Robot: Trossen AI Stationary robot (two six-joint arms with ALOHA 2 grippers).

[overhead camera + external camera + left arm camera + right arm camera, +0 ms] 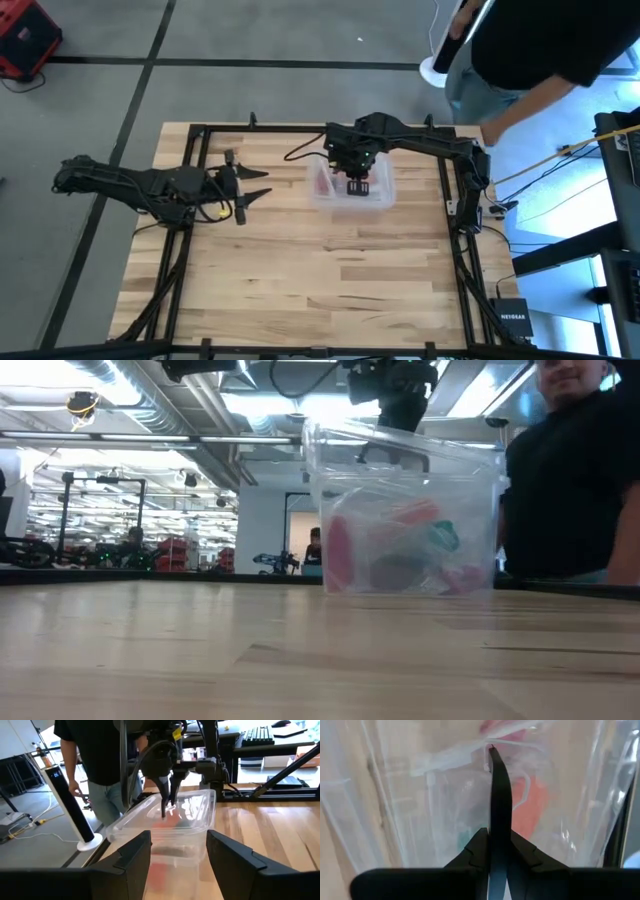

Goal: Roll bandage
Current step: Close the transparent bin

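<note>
We see the right gripper, fingers nearly closed, poised over the clear plastic box containing the orange fabric bandage; the left gripper waits beside it, fingers wide.

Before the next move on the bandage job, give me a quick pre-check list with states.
1. Right tool over the clear plastic box: ok, it hangs above the box opening, fingers nearly closed and pointing down.
2. Right tool holding anything: cannot tell; the right wrist view shows the fingers close together against clear plastic, and whether anything is between them is not clear.
3. Bandage located: ok, an orange shape shows inside the box; rolled or flat, cannot tell.
4. Left tool clear of the box: ok, open, parked to the box's left.
5. Box upright on the table: ok.
6. Person near the table's far right corner: not ok.
</note>
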